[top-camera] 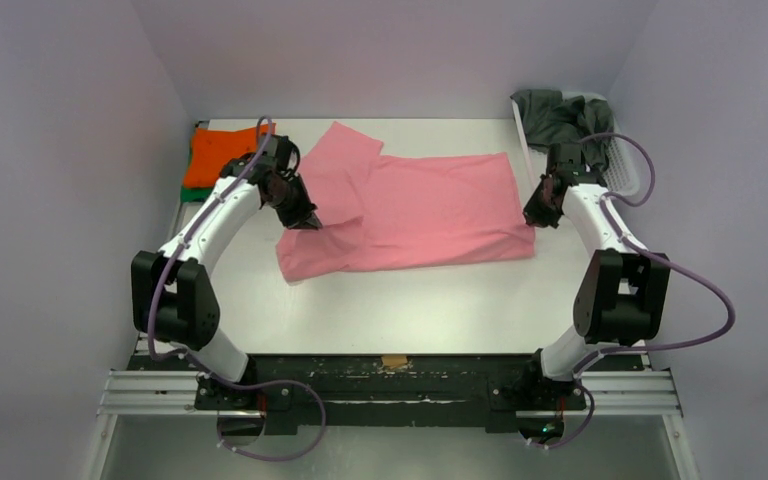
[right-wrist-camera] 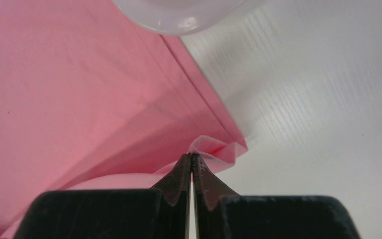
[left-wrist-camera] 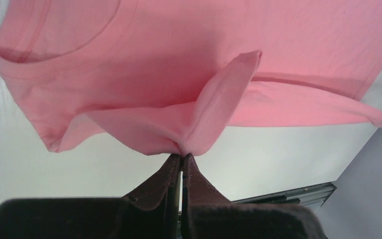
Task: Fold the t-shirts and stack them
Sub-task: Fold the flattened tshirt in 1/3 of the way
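A salmon pink t-shirt (top-camera: 430, 210) lies spread across the middle of the table, partly folded. My left gripper (top-camera: 304, 217) is shut on a pinched fold at its left shoulder edge (left-wrist-camera: 199, 134) and lifts it a little. My right gripper (top-camera: 537, 215) is shut on the shirt's right corner (right-wrist-camera: 214, 148) held up above the table. A folded bright orange t-shirt (top-camera: 222, 155) lies at the far left on a green one (top-camera: 194, 193). A dark grey t-shirt (top-camera: 557, 117) hangs out of the basket at the far right.
A white slotted plastic basket (top-camera: 620, 165) stands at the far right corner, just behind my right arm. The white table (top-camera: 410, 300) has bare surface in front of the pink shirt. Walls close in on the left, back and right.
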`<state>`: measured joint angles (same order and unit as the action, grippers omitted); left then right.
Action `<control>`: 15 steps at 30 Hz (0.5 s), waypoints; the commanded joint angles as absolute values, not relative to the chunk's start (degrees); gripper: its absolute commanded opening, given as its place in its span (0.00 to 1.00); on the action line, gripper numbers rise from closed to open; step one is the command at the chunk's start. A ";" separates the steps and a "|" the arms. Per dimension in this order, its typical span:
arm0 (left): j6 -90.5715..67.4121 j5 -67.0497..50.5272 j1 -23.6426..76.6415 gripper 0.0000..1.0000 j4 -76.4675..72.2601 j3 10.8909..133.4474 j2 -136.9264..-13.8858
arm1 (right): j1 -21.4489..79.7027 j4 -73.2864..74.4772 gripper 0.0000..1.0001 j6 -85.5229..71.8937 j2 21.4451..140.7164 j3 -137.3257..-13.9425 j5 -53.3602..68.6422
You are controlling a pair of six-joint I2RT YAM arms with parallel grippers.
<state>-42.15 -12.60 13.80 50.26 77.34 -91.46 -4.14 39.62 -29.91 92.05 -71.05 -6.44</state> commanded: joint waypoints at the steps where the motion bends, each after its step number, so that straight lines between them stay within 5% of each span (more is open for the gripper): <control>1: -39.11 -11.08 12.11 0.00 48.00 83.32 -94.18 | -4.12 38.66 0.00 -28.13 93.73 -75.27 -9.55; 15: -32.67 -7.90 11.69 0.00 48.82 99.76 -107.17 | -4.08 35.14 0.00 -27.70 98.99 -76.88 -10.63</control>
